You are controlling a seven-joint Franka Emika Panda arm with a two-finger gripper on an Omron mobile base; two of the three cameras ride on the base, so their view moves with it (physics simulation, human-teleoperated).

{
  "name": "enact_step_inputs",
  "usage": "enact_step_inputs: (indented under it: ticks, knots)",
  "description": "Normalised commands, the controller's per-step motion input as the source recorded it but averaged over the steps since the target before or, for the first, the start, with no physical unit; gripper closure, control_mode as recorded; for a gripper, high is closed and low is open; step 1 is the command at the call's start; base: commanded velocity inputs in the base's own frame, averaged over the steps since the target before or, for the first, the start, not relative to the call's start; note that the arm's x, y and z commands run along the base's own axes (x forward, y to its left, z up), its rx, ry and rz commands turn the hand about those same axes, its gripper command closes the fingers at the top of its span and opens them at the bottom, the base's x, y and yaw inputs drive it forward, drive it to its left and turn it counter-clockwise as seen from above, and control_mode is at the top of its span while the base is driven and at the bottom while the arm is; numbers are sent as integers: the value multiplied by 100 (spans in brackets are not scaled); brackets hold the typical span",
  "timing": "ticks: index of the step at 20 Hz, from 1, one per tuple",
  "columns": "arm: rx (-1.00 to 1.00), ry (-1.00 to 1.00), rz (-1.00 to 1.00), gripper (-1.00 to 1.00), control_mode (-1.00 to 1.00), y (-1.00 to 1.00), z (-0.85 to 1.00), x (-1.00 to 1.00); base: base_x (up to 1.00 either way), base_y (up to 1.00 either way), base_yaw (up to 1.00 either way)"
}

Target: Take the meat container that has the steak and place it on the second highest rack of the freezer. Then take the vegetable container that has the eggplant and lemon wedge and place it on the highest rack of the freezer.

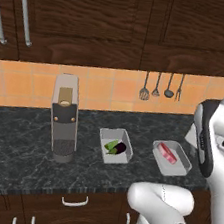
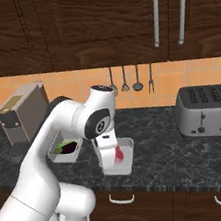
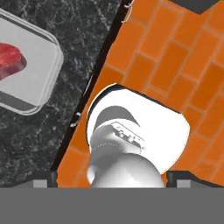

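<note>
**A:** What's cut off or hard to make out?

**B:** In the right base view the white arm [image 2: 44,158] stands in front of the shallow pale grey rectangular meat container [image 2: 129,155] and covers its left part. A sliver of the flat red steak with its pale rim [image 2: 119,154] shows beside the hand. In the hand view the same container runs off the left edge, and the steak is cropped there too.

**A:** And the other tray?

**B:** The matching grey vegetable container [image 1: 111,135] sits just left of the meat container on the dark marbled stone counter [image 1: 17,151], a little apart from it. The glossy dark purple eggplant [image 1: 120,148] and the yellow-green lemon wedge [image 1: 111,145] lie close together inside; whether they touch is too small to tell.

**A:** The arm's pose?

**B:** It rises, folds at the elbow, and the hand points straight down over the counter's front edge, near the meat container. Part of what the hand camera sees is the orange tiled floor [image 3: 175,65].

**A:** The gripper [image 3: 111,178]?

**B:** Its dark fingertips [image 3: 43,178] stand spread wide apart, with nothing held between them.
</note>
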Motion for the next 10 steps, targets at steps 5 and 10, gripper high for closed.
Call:
enact_step_inputs:
  ticks: [5, 10]
  knots:
    - [5, 7, -12, -100, -100, -23, -44, 0, 0, 0, 0]
    - [12, -3, -5, -100, -100, -2, -45, 0, 0, 0, 0]
